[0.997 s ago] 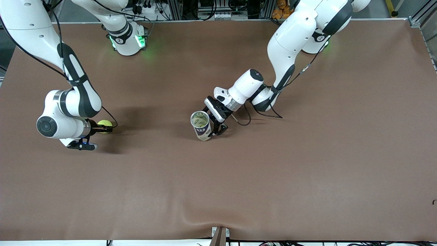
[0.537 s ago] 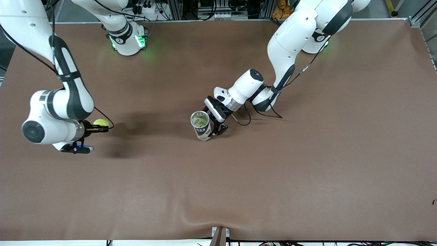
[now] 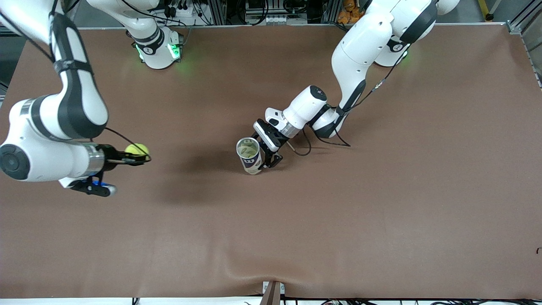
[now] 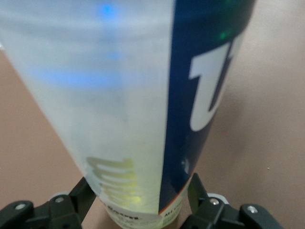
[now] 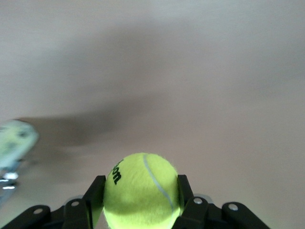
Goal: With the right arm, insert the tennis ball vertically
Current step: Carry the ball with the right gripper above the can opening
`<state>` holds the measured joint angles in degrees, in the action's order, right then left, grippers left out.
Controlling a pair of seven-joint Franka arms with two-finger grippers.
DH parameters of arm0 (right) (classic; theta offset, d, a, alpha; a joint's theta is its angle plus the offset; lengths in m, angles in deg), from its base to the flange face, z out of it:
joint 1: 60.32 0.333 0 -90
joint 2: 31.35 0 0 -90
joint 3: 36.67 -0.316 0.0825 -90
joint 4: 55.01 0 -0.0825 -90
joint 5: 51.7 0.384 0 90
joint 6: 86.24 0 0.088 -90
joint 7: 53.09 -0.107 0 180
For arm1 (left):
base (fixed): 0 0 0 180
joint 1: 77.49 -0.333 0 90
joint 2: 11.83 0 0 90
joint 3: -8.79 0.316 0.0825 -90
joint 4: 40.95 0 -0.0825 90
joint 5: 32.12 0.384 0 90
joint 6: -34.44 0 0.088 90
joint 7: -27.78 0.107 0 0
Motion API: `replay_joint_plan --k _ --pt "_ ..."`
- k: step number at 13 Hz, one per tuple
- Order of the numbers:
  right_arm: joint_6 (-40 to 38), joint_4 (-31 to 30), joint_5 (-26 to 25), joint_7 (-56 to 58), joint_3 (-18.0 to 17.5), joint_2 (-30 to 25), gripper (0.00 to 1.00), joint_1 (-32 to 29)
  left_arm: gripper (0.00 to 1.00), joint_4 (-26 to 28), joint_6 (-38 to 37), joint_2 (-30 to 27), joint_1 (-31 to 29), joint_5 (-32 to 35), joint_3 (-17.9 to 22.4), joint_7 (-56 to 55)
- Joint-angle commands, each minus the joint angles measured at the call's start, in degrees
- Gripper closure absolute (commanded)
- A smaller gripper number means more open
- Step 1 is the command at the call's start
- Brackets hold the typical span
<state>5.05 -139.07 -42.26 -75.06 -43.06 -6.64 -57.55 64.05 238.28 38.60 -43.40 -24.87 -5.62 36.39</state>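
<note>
High front camera faces both arms; wrist cameras look close past their tools.

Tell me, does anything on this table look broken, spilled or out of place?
Nothing stands out. The left gripper holds the open can upright on the brown table. The right gripper is shut on the tennis ball, up over the right arm's end of the table. Nothing is spilled or damaged.

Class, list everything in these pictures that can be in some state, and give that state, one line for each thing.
Tennis ball: clamped in the right gripper, off the table.
Ball tube: upright on the table, top open, gripped low down by the left gripper.
Right gripper: shut on the tennis ball, over the right arm's end of the table.
Left gripper: shut on the ball tube, at the table's middle.
</note>
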Motion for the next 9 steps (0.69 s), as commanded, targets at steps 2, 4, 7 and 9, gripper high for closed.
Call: replay_joint_plan --k 2,4,7,9 --pt "-0.59 6.97 4.36 -17.45 0.32 1.3 1.0 7.4 0.17 1.26 -0.02 -1.21 0.19 -0.22 0.17 0.26" --pt "-0.15 10.48 5.51 -25.01 0.32 2.35 1.0 11.71 0.17 1.26 -0.02 -1.12 0.19 -0.22 0.17 0.26" --pt "4.23 12.96 5.51 -35.22 0.41 4.29 1.0 17.43 0.17 1.26 -0.02 -1.21 0.28 -0.22 0.17 0.26" --pt "8.01 12.96 5.51 -39.18 0.41 6.3 1.0 19.81 0.17 1.09 -0.02 -1.12 0.28 -0.22 0.17 0.26"
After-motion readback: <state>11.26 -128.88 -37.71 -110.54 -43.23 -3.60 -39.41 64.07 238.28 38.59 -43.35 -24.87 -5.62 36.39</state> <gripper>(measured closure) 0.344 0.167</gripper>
